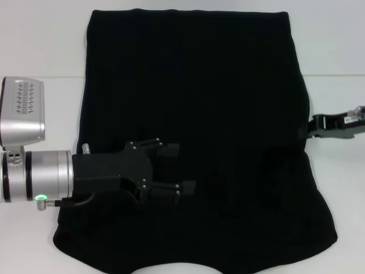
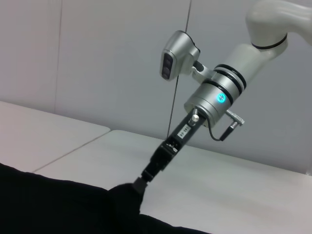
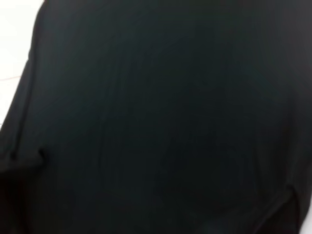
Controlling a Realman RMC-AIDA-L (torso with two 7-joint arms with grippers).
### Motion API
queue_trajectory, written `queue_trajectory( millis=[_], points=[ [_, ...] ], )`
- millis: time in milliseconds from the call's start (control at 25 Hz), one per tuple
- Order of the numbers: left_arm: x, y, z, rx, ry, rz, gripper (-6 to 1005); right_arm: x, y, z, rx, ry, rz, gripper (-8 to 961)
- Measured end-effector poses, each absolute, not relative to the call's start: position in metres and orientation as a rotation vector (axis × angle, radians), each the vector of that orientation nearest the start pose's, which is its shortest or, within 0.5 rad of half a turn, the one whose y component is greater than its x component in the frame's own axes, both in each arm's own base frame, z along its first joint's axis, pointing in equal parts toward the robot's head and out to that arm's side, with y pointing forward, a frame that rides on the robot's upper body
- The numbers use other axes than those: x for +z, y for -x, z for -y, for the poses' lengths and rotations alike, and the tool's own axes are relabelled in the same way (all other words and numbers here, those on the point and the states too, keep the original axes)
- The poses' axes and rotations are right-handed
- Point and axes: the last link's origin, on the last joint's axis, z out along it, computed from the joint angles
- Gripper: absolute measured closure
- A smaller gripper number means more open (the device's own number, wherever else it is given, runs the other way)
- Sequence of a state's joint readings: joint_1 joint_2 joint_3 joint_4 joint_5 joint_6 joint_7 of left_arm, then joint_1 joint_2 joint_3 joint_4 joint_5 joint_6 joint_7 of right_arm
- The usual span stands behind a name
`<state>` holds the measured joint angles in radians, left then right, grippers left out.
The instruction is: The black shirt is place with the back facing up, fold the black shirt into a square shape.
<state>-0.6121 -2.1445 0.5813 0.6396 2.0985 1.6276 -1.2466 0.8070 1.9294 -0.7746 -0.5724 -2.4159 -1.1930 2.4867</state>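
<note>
Black shirt flat on the table, right gripper at its edge, left gripper poised above it

The black shirt (image 1: 194, 114) lies spread on the white table (image 1: 40, 57), plain side up, its long axis running away from the robot. The right gripper (image 1: 311, 130) meets the shirt's right edge about halfway along; in the left wrist view its tip (image 2: 139, 184) sits where the cloth bunches up, so it seems to be pinching that edge. The left gripper (image 1: 174, 168) is over the shirt's near left part, fingers (image 1: 166, 149) spread and holding nothing, pointing toward the right. The right arm is better placed to carry its edge across the long axis
</note>
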Motion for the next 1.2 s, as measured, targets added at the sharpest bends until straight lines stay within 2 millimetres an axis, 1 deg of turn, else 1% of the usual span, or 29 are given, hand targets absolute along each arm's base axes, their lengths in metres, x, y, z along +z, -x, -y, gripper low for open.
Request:
queue_trajectory(
  millis=[120,240,400,440,480,640,760,1080,1200],
  points=[
    [-0.023,0.23,-0.331,-0.781,2.815,0.41,117,0.033,-0.255,-0.435,0.205,2.163,-1.595,920],
    [-0.024,0.23,-0.331,-0.78,2.817,0.408,118,0.026,-0.245,-0.443,0.242,2.152,-1.57,921],
    [-0.023,0.23,-0.331,-0.78,2.816,0.407,119,0.008,-0.23,-0.449,0.268,2.163,-1.532,920],
    [-0.023,0.23,-0.331,-0.78,2.816,0.408,119,-0.001,-0.224,-0.448,0.269,2.198,-1.504,920],
    [-0.023,0.23,-0.331,-0.779,2.816,0.407,119,-0.001,-0.224,-0.448,0.269,2.198,-1.504,893],
    [-0.022,0.232,-0.331,-0.772,2.816,0.405,120,-0.014,-0.213,-0.445,0.276,2.266,-1.45,786],
    [-0.022,0.233,-0.331,-0.758,2.814,0.408,121,-0.015,-0.211,-0.445,0.28,2.271,-1.444,721],
    [-0.022,0.236,-0.331,-0.75,2.807,0.42,123,-0.004,-0.225,-0.439,0.275,2.26,-1.48,548],
    [-0.022,0.235,-0.331,-0.757,2.802,0.423,123,-0.001,-0.227,-0.435,0.258,2.287,-1.498,399]
  ],
)
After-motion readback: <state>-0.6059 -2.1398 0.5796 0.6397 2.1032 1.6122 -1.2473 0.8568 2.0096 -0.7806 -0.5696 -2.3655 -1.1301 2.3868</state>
